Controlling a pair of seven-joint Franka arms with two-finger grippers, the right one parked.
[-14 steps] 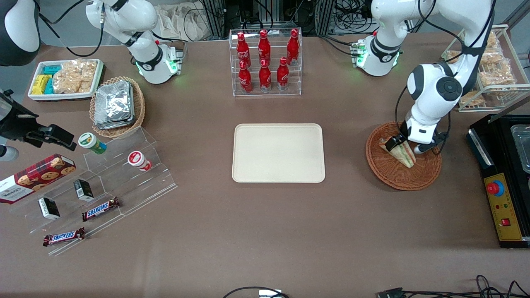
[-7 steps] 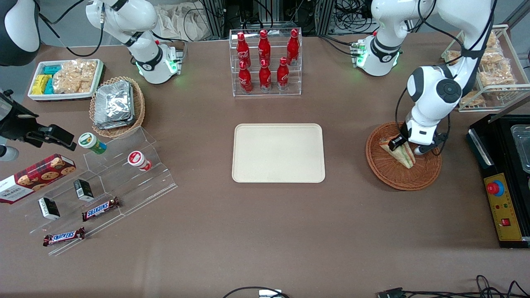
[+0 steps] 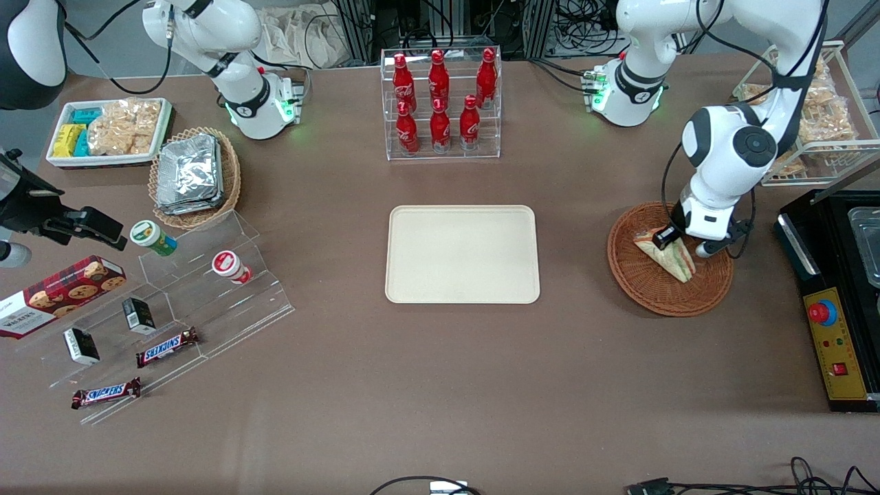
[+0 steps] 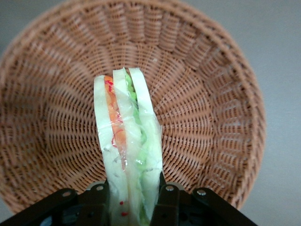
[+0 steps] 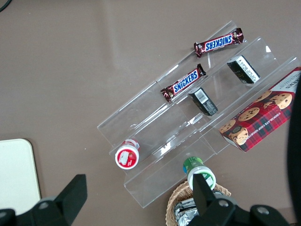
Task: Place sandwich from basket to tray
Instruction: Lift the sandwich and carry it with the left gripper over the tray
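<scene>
Sandwich (image 4: 129, 150) pinched by gripper (image 4: 134, 200) fingers, still in basket (image 3: 653, 292) (brown table (image 3: 440, 385)).

Gripper (image 3: 682, 242) over basket (image 3: 646, 292), around sandwich (image 3: 670, 256); tray (image 3: 462, 294) toward the parked arm.

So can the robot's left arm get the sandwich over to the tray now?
Probably yes. The gripper is shut on the sandwich over the basket, and the tray lies bare beside the basket with nothing standing between them.
</scene>
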